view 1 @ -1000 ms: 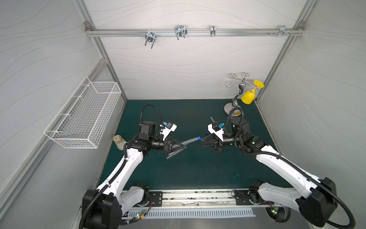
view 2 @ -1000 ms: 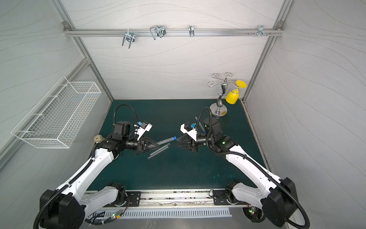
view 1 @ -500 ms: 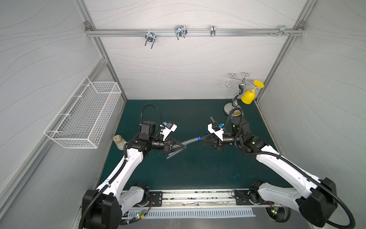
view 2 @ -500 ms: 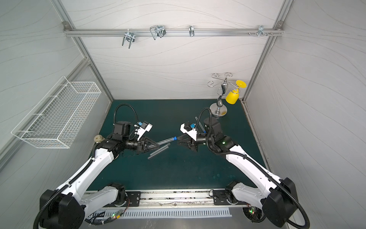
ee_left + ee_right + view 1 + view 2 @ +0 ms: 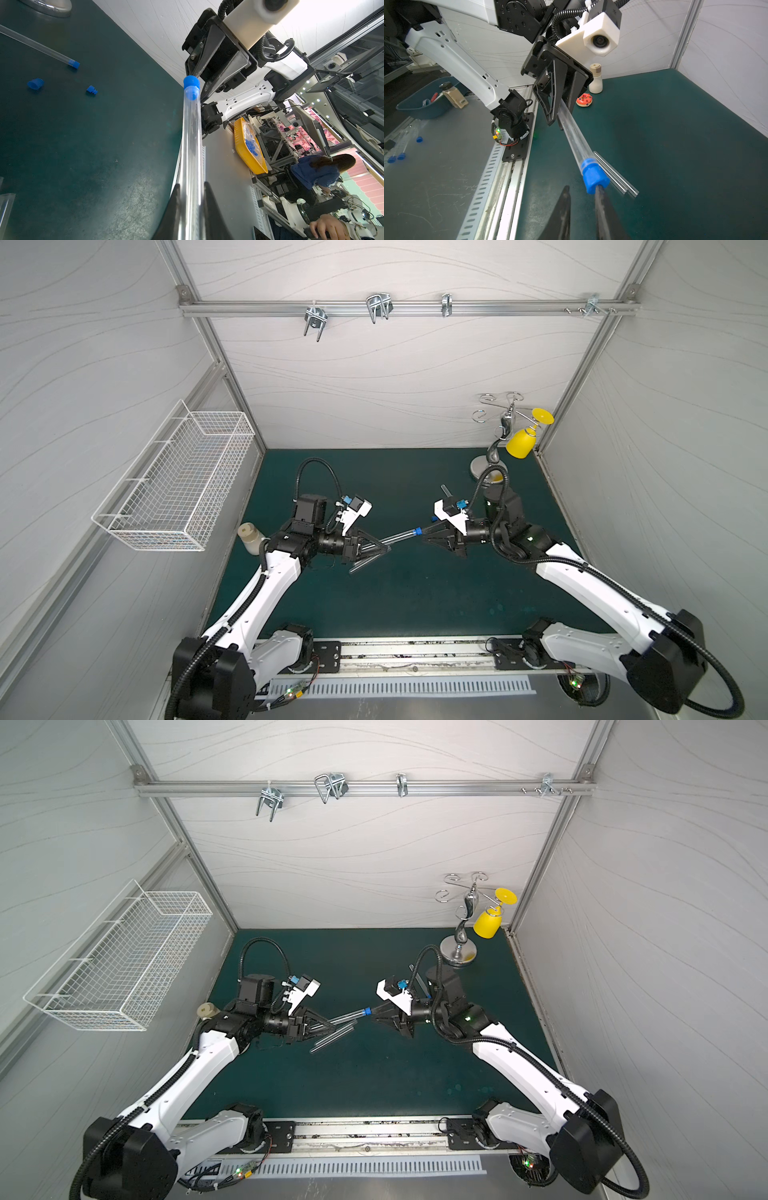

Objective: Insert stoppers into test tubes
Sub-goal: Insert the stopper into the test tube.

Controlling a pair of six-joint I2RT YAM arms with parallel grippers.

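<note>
desk point(image 5: 415, 593): dark green mat; clock directions are read from its middle in a top view.
left gripper point(image 5: 384, 548): just off the middle toward 9 o'clock; its fingers are clamped on the rear part of the held tube.
held tube point(image 5: 399, 537): clear, lifted off the desk, nearly level, mouth pointing toward 2 o'clock at the right gripper.
seated stopper point(image 5: 417, 531): bright blue; its narrow part is inside the held tube's mouth, its wide head outside.
right gripper point(image 5: 423, 536): just off the middle toward 3 o'clock; its fingers stand apart with a narrow gap. In the right wrist view one fingertip point(image 5: 599, 190) touches the end of the seated stopper; its partner is beside it, not touching.
spare tubes point(image 5: 334, 1038): two, clear, unstoppered, side by side on the desk under the held tube, toward 8 o'clock.
capped tube point(image 5: 37, 46): on the desk toward 1 o'clock, with a blue plug in its mouth.
loose stoppers point(image 5: 35, 83): two, blue, on the desk near the capped tube's mouth, apart from each other.
bottle point(image 5: 249, 537): squat, cream-capped, upright at the 9 o'clock edge.
rack point(image 5: 494, 456): chrome stand in the 1 o'clock corner.
goblet point(image 5: 519, 443): yellow, hanging upside down from the rack.
basket point(image 5: 178, 489): white wire, on the wall at 9 o'clock.
</note>
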